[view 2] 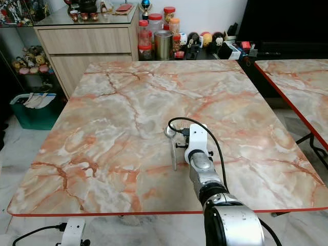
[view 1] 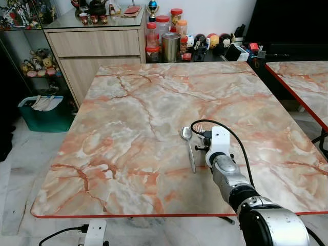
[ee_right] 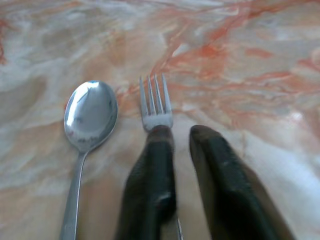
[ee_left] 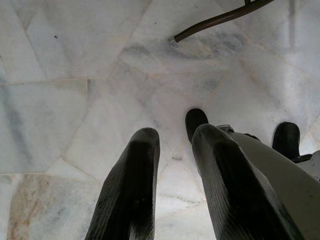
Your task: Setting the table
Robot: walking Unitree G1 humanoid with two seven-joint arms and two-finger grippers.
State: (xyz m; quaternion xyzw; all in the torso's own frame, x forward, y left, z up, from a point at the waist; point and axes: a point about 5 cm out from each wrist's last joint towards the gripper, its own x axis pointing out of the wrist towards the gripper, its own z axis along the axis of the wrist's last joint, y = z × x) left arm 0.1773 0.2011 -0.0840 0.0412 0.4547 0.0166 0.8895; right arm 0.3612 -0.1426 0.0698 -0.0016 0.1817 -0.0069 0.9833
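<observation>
A metal spoon (view 1: 190, 151) and a fork (ee_right: 156, 107) lie side by side on the marble-patterned table (view 1: 133, 102), spoon to the left of the fork, both heads pointing away from me. My right gripper (ee_right: 181, 131) hovers low over the fork's handle near the table's front right. It is open by a narrow gap. One finger (ee_right: 150, 175) covers the handle, which runs under it and is not clamped. The tines stick out past the fingertip. My left gripper (ee_left: 177, 134) hangs idle below the table edge over the pale floor tiles, slightly open and holding nothing.
A second table (view 1: 302, 82) stands to the right across a narrow gap. Behind the table are a wooden cabinet (view 1: 97, 43), jars and tins (view 1: 163, 31) and small figurines. A teal bin (view 1: 43, 115) sits on the floor at the left. A chair or table leg (ee_left: 220, 20) crosses the floor.
</observation>
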